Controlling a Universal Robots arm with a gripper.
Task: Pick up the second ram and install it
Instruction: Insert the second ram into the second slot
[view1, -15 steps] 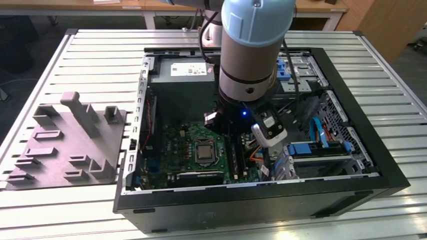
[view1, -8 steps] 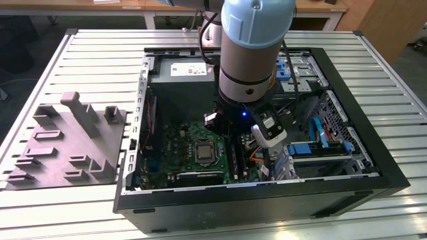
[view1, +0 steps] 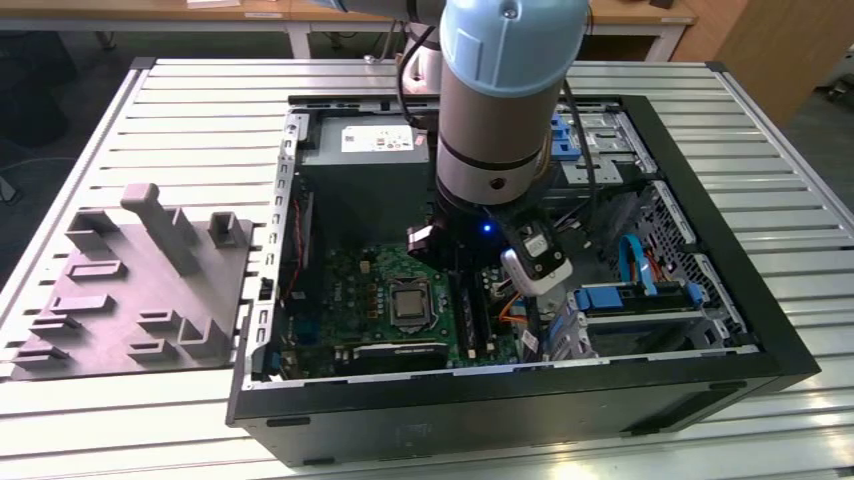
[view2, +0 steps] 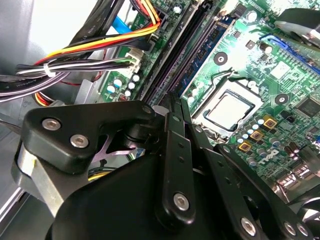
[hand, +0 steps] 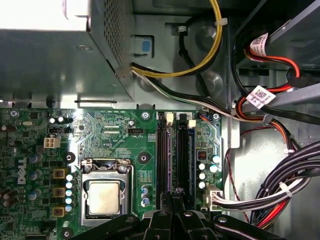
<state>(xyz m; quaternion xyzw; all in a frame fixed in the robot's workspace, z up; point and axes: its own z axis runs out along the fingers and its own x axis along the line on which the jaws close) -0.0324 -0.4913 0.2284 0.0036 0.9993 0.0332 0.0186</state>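
Observation:
My gripper (view2: 174, 100) (hand: 174, 195) is shut, its thin black fingers pressed together low over the black memory slots (hand: 163, 155) of the green motherboard (view1: 354, 295). A narrow blue-green ram (view2: 207, 47) (hand: 193, 150) stands on edge in one slot beside the square silver socket (view2: 230, 107) (hand: 104, 196). The fingertips sit over the middle to far part of the slots; I cannot tell whether they touch the ram. In the exterior view the arm (view1: 507, 100) reaches down into the open computer case (view1: 534, 400) and hides the fingers.
Bundled cables (view2: 90, 55) (hand: 280, 190) hang close beside the slots. A grey power supply box (hand: 50, 60) borders the board. Blue drive brackets (view1: 641, 295) fill the case towards the exterior view's right. A grey moulded fixture tray (view1: 134, 290) lies on the slatted table outside the case.

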